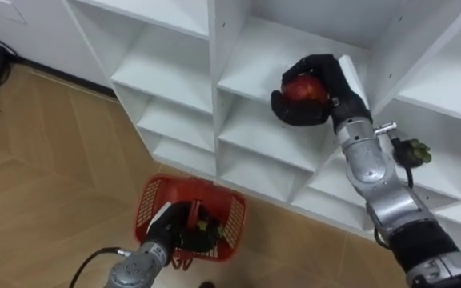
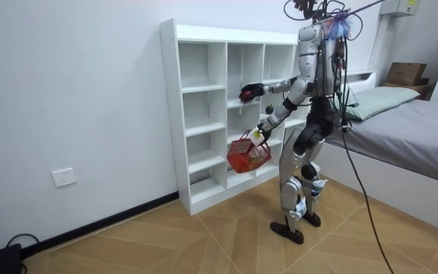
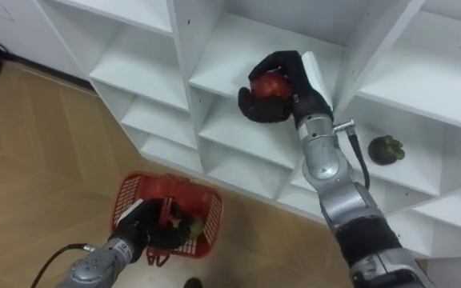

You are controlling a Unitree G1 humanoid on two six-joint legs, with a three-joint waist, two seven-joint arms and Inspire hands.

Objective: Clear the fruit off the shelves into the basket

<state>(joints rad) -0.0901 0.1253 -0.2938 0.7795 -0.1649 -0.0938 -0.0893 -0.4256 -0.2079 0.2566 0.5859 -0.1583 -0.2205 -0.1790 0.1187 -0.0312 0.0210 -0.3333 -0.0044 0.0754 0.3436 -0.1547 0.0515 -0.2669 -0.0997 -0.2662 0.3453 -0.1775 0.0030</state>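
The robot stands facing the white closet, with a bed behind it. Its right arm reaches up and forward into the middle column of compartments, forearm about level and wrist bent over the front edge of a shelf. The right hand is clamped on one round red fruit, dark fingers and thumb curled around it from below and from the side, so the fruit sits just above that shelf's front edge. The left arm is bent low and comes in from the lower left. The left hand is closed around the handle of one red mesh basket, which hangs over the wooden floor in front of the closet's lowest compartments. Something dark and greenish lies in the basket; what it is, and how many pieces there are, cannot be told. One dark round fruit with a green top sits on a shelf in the compartment to the right of the raised arm, near its front edge and apart from the hand.
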